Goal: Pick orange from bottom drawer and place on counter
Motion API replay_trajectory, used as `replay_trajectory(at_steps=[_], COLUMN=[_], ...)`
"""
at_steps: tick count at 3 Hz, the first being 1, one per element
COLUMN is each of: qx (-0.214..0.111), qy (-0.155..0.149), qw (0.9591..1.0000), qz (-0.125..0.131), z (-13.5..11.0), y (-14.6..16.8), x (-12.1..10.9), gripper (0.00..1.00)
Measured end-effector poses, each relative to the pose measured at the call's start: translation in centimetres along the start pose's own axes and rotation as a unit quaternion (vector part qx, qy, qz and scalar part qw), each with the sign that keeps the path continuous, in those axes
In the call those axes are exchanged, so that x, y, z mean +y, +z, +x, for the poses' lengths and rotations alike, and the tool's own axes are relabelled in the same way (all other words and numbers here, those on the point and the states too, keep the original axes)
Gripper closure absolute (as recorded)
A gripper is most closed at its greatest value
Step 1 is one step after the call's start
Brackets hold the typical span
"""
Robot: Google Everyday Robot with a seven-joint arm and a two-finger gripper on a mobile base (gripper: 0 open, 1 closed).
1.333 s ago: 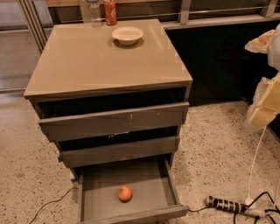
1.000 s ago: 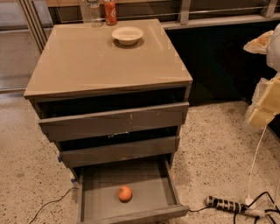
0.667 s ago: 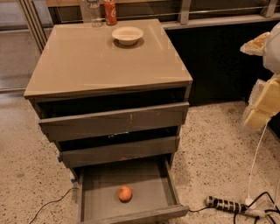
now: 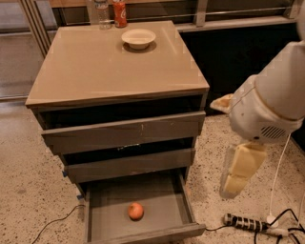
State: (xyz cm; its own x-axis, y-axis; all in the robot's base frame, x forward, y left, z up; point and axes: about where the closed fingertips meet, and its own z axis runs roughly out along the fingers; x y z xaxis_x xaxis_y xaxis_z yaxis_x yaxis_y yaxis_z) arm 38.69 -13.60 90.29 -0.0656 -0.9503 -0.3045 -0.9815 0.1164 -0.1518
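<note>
The orange (image 4: 136, 210) lies on the flat grey floor of the bottom drawer (image 4: 143, 233), which is pulled out at the foot of the grey cabinet. The counter (image 4: 109, 66) is the glossy beige top slab. My gripper (image 4: 237, 174) hangs down from the white arm at the right of the cabinet, above the floor, about level with the middle drawer. It is well to the right of the orange and above it, and holds nothing that I can see.
A white bowl (image 4: 138, 38), a red soda can (image 4: 120, 13) and a clear bottle (image 4: 101, 8) stand at the counter's far edge. The two upper drawers (image 4: 124, 131) are slightly open. A power strip (image 4: 245, 223) and cables lie on the speckled floor at the lower right.
My arm and gripper have moved left and further into view, closer to the cabinet's right side. The orange and drawers have not moved.
</note>
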Motion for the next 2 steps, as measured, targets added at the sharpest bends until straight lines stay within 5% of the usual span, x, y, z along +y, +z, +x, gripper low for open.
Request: replay_trajectory(at_steps=[1, 2], qx=[0.009, 0.009], qy=[-0.015, -0.015], qw=[0.9989, 0.9989], qz=[-0.043, -0.043], z=[-0.18, -0.18], y=[3.78, 3.78], x=[2.80, 2.80], gripper=[0.00, 0.00])
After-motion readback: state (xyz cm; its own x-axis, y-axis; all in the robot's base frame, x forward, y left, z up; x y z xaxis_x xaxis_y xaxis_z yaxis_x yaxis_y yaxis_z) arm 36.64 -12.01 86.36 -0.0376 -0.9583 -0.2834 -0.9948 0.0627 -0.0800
